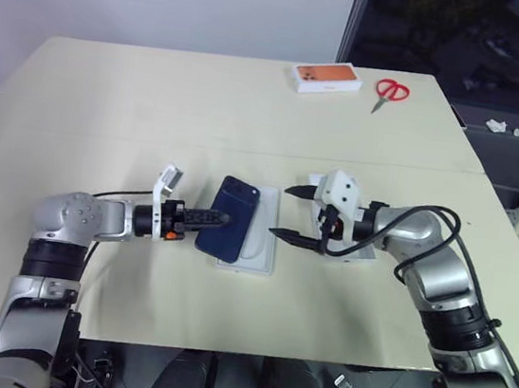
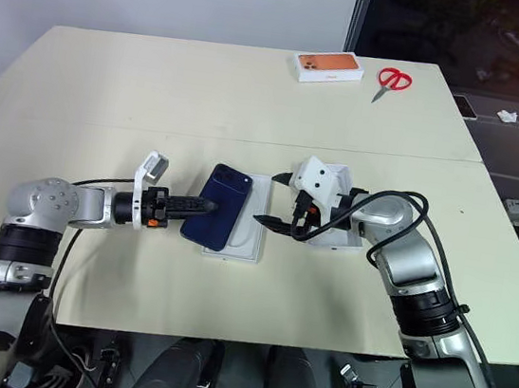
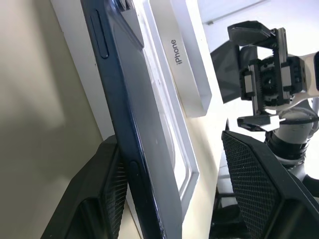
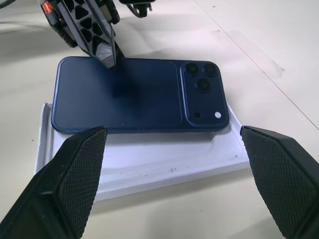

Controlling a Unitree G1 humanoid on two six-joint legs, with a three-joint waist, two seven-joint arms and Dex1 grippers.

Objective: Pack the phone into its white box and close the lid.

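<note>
Here, in the left eye view, the phone (image 1: 230, 217) lies half on the white box (image 1: 255, 245), overhanging its edge on the side of the left gripper (image 1: 213, 217), whose 2 fingers straddle the phone's near long edge without squeezing it. The right gripper (image 1: 291, 214) hangs spread just past the box's opposite long side, holding nothing.

In the left wrist view, the phone rests tilted against 1 finger (image 3: 107, 191), with the other finger well clear of it, and the box lies beyond, toward the right arm.

In the right wrist view, the phone's long axis runs across the spread fingers (image 4: 82, 169), at a slight angle to the box; its far edge hangs off. I judge that seating it means sliding it toward the right gripper.
</note>
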